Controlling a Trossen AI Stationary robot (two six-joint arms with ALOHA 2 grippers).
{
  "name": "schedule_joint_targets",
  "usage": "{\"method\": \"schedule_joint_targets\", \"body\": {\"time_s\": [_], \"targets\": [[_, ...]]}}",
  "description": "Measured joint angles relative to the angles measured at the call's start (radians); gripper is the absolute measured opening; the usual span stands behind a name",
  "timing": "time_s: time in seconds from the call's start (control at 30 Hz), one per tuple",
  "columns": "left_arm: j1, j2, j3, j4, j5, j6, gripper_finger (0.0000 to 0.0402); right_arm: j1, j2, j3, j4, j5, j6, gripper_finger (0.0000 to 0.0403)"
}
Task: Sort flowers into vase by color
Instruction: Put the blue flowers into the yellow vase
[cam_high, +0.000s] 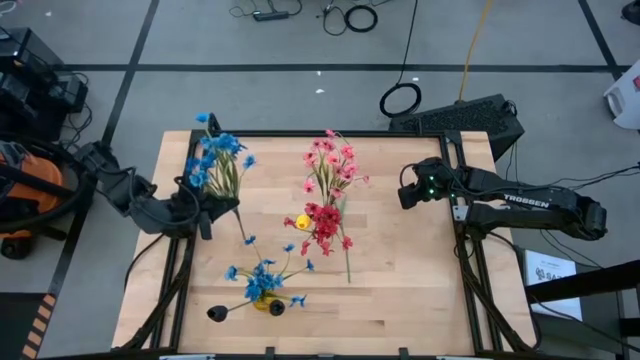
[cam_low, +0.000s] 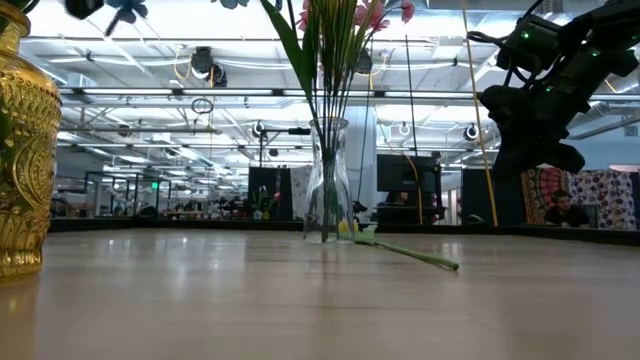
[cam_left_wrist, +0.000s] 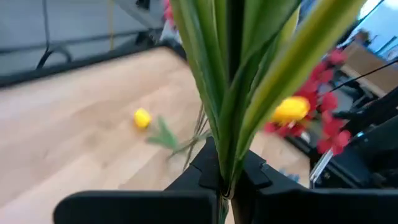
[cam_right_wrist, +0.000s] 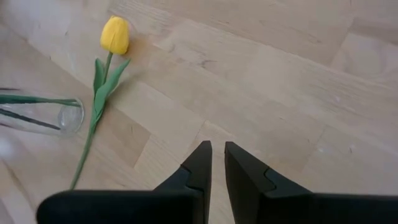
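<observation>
A bunch of blue flowers (cam_high: 215, 158) is in my left gripper (cam_high: 210, 212), which is shut on it over the table's left part. More blue flowers (cam_high: 262, 282) stand in a gold vase (cam_low: 20, 150) near the front edge. Pink flowers (cam_high: 330, 165) stand in a clear glass vase (cam_low: 328, 185) at the middle, with red blossoms (cam_high: 325, 225) beside them. A yellow tulip (cam_right_wrist: 115, 34) lies flat on the table by the glass vase, its stem (cam_low: 410, 252) pointing toward the near edge. My right gripper (cam_right_wrist: 217, 155) hangs shut and empty above bare wood at the right. My left gripper pinches several green stems and leaves of the blue flowers (cam_left_wrist: 227, 177) together between its two fingers, at their lower part. The fingers come nearly level from the table's left. The bunch rises from the fingers, lifted clear of the table, with its blossoms toward the far edge.
Bare wood lies between the glass vase and the right arm (cam_high: 540, 205) and along the near right. A bulky black box sits past the far edge. Black blooms on stems stand in the gold vase.
</observation>
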Motion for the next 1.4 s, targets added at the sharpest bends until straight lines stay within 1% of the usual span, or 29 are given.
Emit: {"method": "schedule_joint_targets", "body": {"time_s": [0.03,0.1,0.17,0.23,0.3,0.43,0.53,0.67,0.87,0.97,1.03,1.17,1.3,1.4], "targets": [[-0.007,-0.005,0.000,-0.047,0.004,-0.046,0.0015,0.000,0.000,0.000,0.000,0.000,0.002,0.0036],[-0.021,-0.010,0.000,-0.147,0.046,-0.159,0.0014,0.000,0.000,0.000,-0.002,0.000,0.002,0.0036],[-0.036,-0.008,0.000,-0.222,0.133,-0.256,0.0014,0.000,0.000,0.000,-0.008,0.000,0.002,0.0036],[-0.059,0.002,0.000,-0.236,0.226,-0.295,0.0014,0.000,0.000,0.000,-0.011,0.000,0.002,0.0036],[-0.094,0.015,0.000,-0.182,0.270,-0.277,0.0014,0.000,0.000,0.000,-0.011,0.000,0.002,0.0036],[-0.175,0.031,0.000,-0.012,0.281,-0.158,0.0014,0.000,0.000,0.000,-0.011,0.000,0.000,0.0036],[-0.237,0.037,0.000,0.062,0.276,-0.134,0.0014,0.000,0.000,0.000,-0.011,0.000,-0.001,0.0036],[-0.313,0.047,0.000,0.122,0.261,-0.144,0.0014,0.000,0.000,0.000,-0.011,0.000,-0.001,0.0036],[-0.420,0.048,0.000,0.141,0.268,-0.220,0.0014,0.000,0.000,0.000,-0.030,0.000,0.060,0.0036],[-0.478,0.049,0.000,0.210,0.275,-0.229,0.0014,0.000,0.000,0.000,-0.032,0.000,0.062,0.0036],[-0.513,0.056,0.000,0.290,0.273,-0.173,0.0014,0.000,0.000,0.000,-0.032,0.000,0.062,0.0036],[-0.581,0.087,0.000,0.465,0.247,-0.013,0.0014,0.000,0.000,0.000,-0.032,0.000,0.062,0.0036],[-0.625,0.157,0.002,0.604,0.157,0.175,0.0014,0.000,0.000,0.000,-0.032,0.005,0.062,0.0036],[-0.632,0.237,0.001,0.712,0.089,0.311,0.0014,0.000,0.000,0.000,-0.032,0.005,0.076,0.0036]]}}
